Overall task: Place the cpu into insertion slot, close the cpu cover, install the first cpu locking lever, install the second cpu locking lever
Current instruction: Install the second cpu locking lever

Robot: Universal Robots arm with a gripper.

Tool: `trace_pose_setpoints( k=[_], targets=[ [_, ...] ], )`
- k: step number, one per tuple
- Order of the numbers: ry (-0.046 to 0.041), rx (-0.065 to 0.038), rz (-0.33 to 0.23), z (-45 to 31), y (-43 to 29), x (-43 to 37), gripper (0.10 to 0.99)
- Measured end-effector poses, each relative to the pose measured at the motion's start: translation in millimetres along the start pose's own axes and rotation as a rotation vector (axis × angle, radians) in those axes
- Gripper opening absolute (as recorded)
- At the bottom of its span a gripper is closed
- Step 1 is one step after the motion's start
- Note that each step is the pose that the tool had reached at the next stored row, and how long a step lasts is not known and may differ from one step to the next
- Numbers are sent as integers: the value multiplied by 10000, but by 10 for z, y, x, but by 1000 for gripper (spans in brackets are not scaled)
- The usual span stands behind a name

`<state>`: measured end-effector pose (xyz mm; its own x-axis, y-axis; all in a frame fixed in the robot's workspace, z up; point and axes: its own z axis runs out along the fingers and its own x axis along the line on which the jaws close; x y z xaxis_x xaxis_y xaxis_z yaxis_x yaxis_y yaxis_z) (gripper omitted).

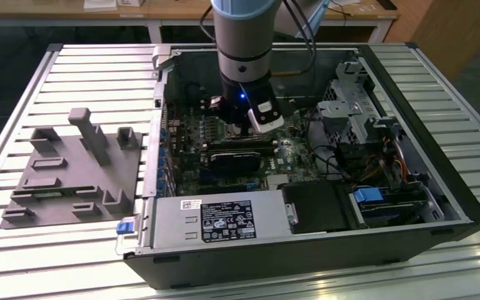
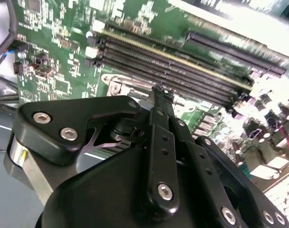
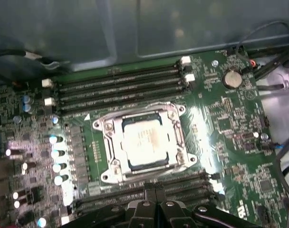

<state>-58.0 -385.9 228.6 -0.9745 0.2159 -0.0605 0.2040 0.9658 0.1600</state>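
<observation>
In the first wrist view the cpu [image 3: 143, 140], a dull silver square, lies flat in the insertion slot [image 3: 104, 176] on the green motherboard. The cpu cover [image 3: 111, 142], a silver frame, lies down around the chip. Thin metal levers run along two sides of the frame, one by the far memory slots [image 3: 135, 105] and one by the near ones [image 3: 156, 167]. I cannot tell if they are latched. My gripper [image 3: 155, 189] hovers just off the socket's near side, fingers together with nothing between them. The second wrist view shows its tips [image 2: 158, 91] above the socket's silver rim [image 2: 120, 86]. In the exterior view the gripper [image 1: 249, 128] reaches down inside the case.
Long black memory slots [image 3: 118, 88] flank the socket on both sides. A black heatsink block [image 1: 232, 159] sits near the arm, a power supply [image 1: 223, 222] at the case front, a drive cage [image 1: 352, 112] and cables on the exterior view's right. A grey fixture [image 1: 73, 169] stands outside the case.
</observation>
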Motion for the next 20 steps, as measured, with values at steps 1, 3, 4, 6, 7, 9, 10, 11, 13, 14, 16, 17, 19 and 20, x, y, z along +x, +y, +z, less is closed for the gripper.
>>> trace_pose_setpoints(
  k=[1, 3, 4, 6, 7, 9, 10, 11, 13, 14, 16, 17, 19, 20],
  targets=[
    [-11, 59, -5, 4, 31, 7, 102],
    [-44, 209, -20, 16, 96, 21, 102],
    [-57, 275, -26, 20, 122, 27, 102],
    [-74, 353, -33, 29, 168, 37, 102],
    [-77, 371, -35, 33, 189, 41, 102],
    [-80, 380, -35, 40, 223, 47, 102],
    [-80, 380, -36, 43, 238, 48, 102],
    [-80, 380, -36, 47, 257, 50, 102],
    [-80, 378, -36, 55, 294, 49, 102],
    [-80, 379, -36, 58, 312, 48, 102],
    [-79, 380, -36, 65, 346, 41, 102],
    [-79, 381, -37, 68, 361, 35, 102],
    [-79, 388, -37, 73, 380, 17, 102],
    [-79, 394, -37, 74, 387, 5, 102]
  ],
)
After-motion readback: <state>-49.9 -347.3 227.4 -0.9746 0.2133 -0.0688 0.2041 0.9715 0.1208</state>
